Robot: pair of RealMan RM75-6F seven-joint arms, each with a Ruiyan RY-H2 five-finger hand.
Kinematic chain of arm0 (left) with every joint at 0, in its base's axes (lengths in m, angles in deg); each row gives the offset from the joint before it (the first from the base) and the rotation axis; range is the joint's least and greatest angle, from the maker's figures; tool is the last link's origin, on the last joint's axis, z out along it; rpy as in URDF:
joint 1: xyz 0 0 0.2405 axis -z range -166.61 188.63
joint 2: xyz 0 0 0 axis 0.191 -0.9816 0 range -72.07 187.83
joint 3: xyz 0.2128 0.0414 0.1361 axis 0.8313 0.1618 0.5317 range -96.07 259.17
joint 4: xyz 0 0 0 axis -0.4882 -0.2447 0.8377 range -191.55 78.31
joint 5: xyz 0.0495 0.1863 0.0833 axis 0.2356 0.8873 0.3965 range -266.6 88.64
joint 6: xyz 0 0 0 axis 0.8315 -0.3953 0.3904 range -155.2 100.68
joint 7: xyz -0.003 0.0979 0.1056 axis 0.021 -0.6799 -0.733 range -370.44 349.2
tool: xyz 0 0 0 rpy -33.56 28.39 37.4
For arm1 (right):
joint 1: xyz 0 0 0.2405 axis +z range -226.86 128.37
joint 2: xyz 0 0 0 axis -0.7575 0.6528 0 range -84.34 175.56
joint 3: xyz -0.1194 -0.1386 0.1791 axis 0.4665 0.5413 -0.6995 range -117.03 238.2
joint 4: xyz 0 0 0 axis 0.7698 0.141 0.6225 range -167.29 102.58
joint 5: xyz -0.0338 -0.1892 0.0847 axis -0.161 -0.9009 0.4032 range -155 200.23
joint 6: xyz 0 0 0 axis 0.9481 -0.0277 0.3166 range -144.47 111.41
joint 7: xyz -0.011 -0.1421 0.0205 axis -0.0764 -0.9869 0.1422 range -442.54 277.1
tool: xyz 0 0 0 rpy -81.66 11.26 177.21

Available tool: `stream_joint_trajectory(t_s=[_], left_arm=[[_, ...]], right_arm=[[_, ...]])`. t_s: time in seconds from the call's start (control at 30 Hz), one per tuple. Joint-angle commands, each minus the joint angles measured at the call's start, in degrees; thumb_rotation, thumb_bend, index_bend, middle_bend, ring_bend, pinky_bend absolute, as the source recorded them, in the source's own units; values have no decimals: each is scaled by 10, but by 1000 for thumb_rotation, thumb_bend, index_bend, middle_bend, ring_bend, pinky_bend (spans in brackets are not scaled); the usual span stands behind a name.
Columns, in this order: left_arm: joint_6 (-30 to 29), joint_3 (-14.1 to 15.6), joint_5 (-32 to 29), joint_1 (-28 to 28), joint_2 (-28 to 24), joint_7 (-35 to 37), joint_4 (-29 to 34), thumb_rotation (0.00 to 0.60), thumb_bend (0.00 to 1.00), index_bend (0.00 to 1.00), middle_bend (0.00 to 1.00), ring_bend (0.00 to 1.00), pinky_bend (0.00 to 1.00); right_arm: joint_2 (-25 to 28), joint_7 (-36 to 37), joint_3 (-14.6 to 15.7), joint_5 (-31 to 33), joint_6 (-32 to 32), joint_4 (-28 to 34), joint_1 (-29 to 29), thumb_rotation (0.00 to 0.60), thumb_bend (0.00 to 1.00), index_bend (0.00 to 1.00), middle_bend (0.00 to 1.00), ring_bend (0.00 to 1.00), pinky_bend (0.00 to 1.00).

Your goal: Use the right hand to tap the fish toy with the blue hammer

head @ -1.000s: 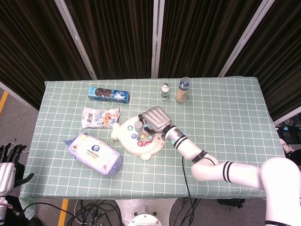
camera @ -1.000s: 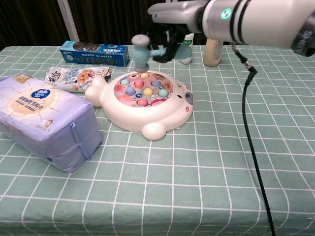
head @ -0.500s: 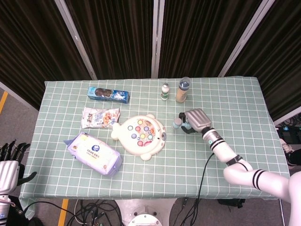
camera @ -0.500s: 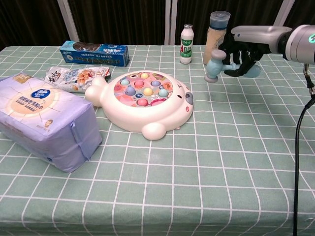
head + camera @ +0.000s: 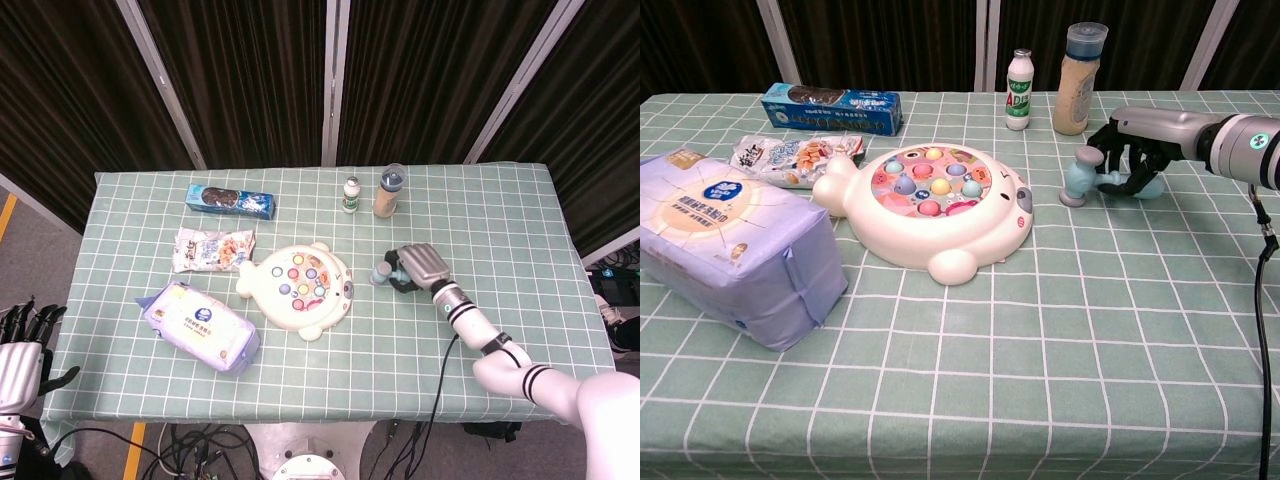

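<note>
The cream fish toy (image 5: 298,288) (image 5: 930,205), with coloured pegs on top, lies mid-table. To its right, my right hand (image 5: 418,268) (image 5: 1135,150) grips the handle of the blue hammer (image 5: 381,273) (image 5: 1080,182). The hammer sits low, its grey-ended head at or just above the checked cloth, about a hand's width from the toy's right edge. My left hand (image 5: 20,345) hangs off the table's near-left corner with its fingers apart and nothing in them.
A blue box (image 5: 230,200) (image 5: 832,108) and a snack bag (image 5: 213,249) (image 5: 790,158) lie behind and left of the toy. A tissue pack (image 5: 200,326) (image 5: 730,245) lies at front left. A small white bottle (image 5: 351,194) (image 5: 1018,76) and a tan bottle (image 5: 389,191) (image 5: 1080,65) stand behind the hammer.
My right hand has carried the hammer from above the fish toy off to the right and down to the cloth. The left hand has barely moved.
</note>
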Motion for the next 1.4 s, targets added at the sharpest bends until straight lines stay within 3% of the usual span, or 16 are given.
stream_joint_trajectory(t_s=[0.03,0.5,0.77,0.9,1.13,1.27,1.4], left_arm=[[0,0,0,0,1,1,-1,600,0,153,138,0,2],[0,0,0,0,0,2,-1,600,0,153,138,0,2],[-1,-3,3,3,-3,1,0,600,0,153,138,0,2],[-2,-6,5,6,-4,4,-2,600,0,153,138,0,2],[4,-11,9,16,3,10,-12,600,0,153,138,0,2],[5,-12,11,20,5,9,-13,600,0,153,138,0,2],[9,-12,14,24,5,2,-8,600,0,153,138,0,2]], right_arm=[[-4,8,1,-9,-1,-5,-4,600,372,495,421,335,455],[3,6,-6,-21,1,12,-12,600,199,325,316,225,307],[43,-13,-8,-27,-34,70,-34,600,121,141,187,89,122],[94,-43,-9,-24,-98,128,-76,600,119,83,141,47,85],[211,-94,19,-44,-293,263,-212,600,192,81,139,46,83],[244,-95,44,-78,-400,294,-288,600,286,80,140,46,83],[259,-78,70,-108,-466,310,-347,600,306,81,140,46,83]])
